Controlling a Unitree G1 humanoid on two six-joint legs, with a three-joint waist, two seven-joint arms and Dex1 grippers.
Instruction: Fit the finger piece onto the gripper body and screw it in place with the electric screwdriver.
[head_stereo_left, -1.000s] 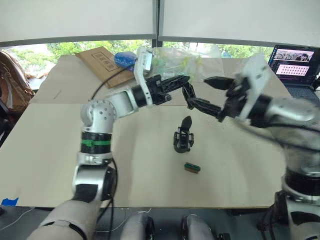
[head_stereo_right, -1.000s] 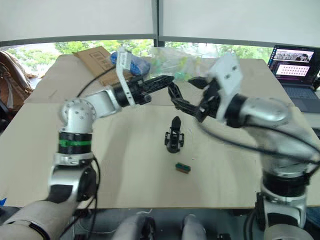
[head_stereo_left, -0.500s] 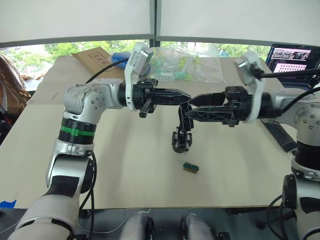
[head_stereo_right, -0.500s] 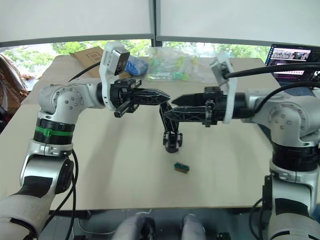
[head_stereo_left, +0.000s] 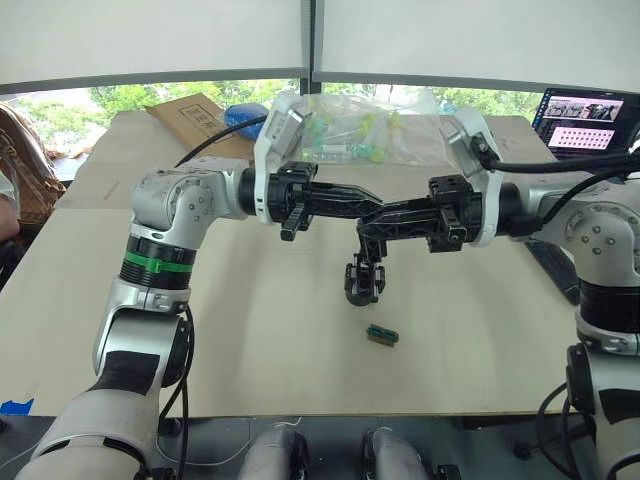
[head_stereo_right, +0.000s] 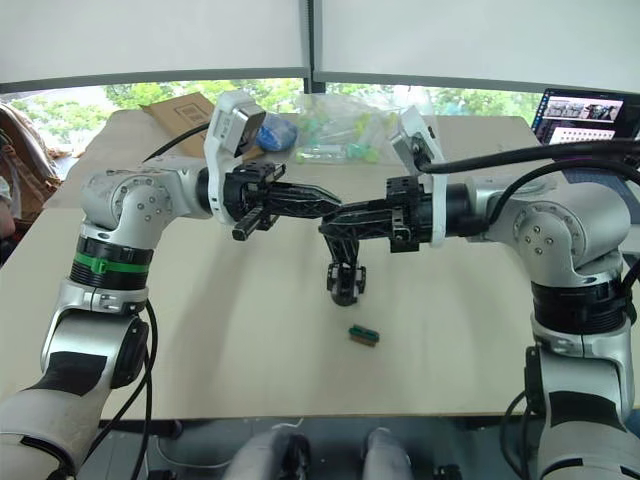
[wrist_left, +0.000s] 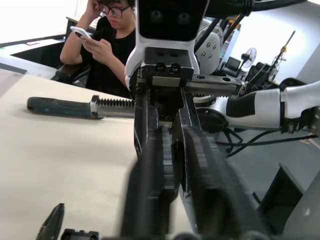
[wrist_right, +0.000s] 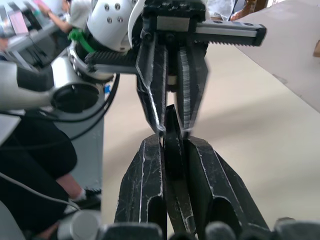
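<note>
Mid-table, above the gripper body (head_stereo_left: 363, 282): the two arms meet tip to tip, the left gripper (head_stereo_left: 374, 201) reaching in from the left, the right gripper (head_stereo_left: 366, 219) from the right.

Change in the last half second: the right gripper stood partly open with a clear gap between its fingers. That gap is now closed down narrow and its tips have slid in under the left gripper's. A second ago the right arm was further off, spread wide.

Right wrist view: the finger piece (wrist_right: 172, 150) lies lengthwise between the right gripper's fingers, clamped. Its pointed end runs on between the left gripper's fingertips (wrist_right: 154, 100), also narrow and apparently pinching it. So both hold the piece at once.

Reading: a mid-air handover, probably left to right, at the shared-grip stage. One side must let go before fitting can start. Gripper body stands untouched on the table (head_stereo_left: 250, 330), its own finger pointing up, directly below the meeting point. Fitting not yet done.

Small green block (head_stereo_left: 382, 335) lies just nearer than the body, apart from it.

Hard to make out:
- From the head, the finger piece is lost among black fingers.
- How firmly the left side grips: cannot judge.
- The body's empty mounting seat: too small to find.
- The near fingers blur in the left wrist view.
</note>
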